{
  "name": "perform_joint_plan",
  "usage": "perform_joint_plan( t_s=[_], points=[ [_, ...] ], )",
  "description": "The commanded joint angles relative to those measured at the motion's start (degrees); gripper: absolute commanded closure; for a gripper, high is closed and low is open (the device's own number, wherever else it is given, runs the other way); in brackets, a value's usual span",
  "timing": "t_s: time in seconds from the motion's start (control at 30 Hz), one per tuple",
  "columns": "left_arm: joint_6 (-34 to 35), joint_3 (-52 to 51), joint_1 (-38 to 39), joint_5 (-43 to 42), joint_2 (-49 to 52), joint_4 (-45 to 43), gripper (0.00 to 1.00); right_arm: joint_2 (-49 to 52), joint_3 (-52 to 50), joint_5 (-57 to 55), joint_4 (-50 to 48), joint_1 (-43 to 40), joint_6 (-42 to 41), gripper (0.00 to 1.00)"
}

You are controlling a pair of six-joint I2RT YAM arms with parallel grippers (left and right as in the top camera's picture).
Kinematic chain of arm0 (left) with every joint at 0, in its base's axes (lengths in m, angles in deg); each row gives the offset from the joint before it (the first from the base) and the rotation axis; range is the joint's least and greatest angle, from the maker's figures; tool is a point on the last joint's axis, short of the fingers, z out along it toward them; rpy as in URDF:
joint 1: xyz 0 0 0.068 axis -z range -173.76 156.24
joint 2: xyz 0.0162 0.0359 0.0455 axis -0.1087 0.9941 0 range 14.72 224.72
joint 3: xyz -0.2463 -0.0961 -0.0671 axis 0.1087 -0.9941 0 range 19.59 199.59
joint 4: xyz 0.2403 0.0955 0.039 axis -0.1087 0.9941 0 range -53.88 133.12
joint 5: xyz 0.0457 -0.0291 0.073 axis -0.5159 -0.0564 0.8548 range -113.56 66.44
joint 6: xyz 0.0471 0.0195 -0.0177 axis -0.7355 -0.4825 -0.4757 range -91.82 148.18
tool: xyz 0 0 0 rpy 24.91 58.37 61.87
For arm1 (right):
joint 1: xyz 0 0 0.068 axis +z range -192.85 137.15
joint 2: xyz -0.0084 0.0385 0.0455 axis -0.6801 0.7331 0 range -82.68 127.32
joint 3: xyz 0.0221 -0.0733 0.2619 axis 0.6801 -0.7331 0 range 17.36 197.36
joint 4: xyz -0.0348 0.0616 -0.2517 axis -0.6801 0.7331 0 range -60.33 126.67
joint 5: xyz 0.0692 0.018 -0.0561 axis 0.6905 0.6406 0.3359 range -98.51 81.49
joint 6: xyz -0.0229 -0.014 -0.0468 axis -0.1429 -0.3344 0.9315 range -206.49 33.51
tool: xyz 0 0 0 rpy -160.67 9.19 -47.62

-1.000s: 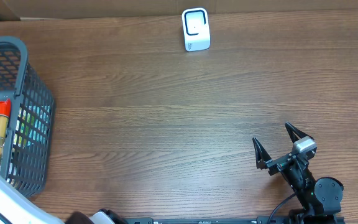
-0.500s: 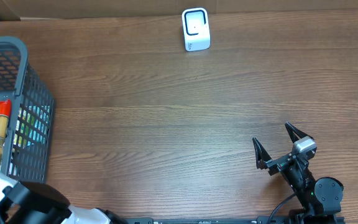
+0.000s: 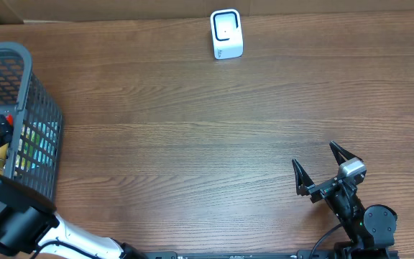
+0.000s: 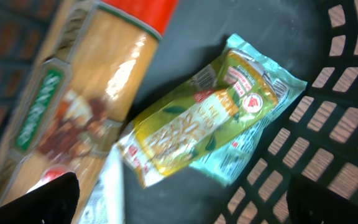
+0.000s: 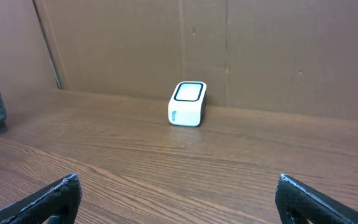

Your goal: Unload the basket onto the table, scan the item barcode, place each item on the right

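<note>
Wooden table (image 3: 192, 144); grey basket (image 3: 40, 119) holds pasta packet (image 4: 67, 106), green pouch (image 4: 204, 121).

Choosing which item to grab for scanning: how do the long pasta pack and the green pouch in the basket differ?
The pasta pack is long and narrow, tan with a red end; the green pouch is shorter and broader, green and yellow. The pasta pack runs out of the left wrist view; the green pouch shows whole. Both lie in the basket, under the open left tool, neither gripped.
</note>
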Motion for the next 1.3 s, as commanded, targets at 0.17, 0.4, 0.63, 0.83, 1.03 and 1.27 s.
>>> perform_joint_plan(
  t_s=[0.17,0.4,0.63,0.83,1.03,1.27],
  points=[
    [-7.58,0.11,4.57,-0.33,7.69,-2.08,0.17,-0.57,-0.61,-0.09,-0.09,0.22,0.02,0.00],
    [-7.61,0.11,5.27,1.77,11.93,-3.91,0.28,-0.57,-0.61,-0.09,-0.09,0.22,0.02,0.00],
    [-7.41,0.11,5.29,2.08,12.09,-6.16,0.63,-0.57,-0.61,-0.09,-0.09,0.22,0.02,0.00],
    [-6.69,0.44,5.38,5.46,12.07,-6.36,0.96,-0.57,-0.61,-0.09,-0.09,0.22,0.02,0.00],
    [1.16,6.19,5.68,7.52,11.82,-4.39,0.96,-0.57,-0.61,-0.09,-0.09,0.22,0.02,0.00],
    [9.97,22.71,6.29,7.56,10.93,2.56,0.96,-0.57,-0.61,-0.09,-0.09,0.22,0.02,0.00]
  ],
)
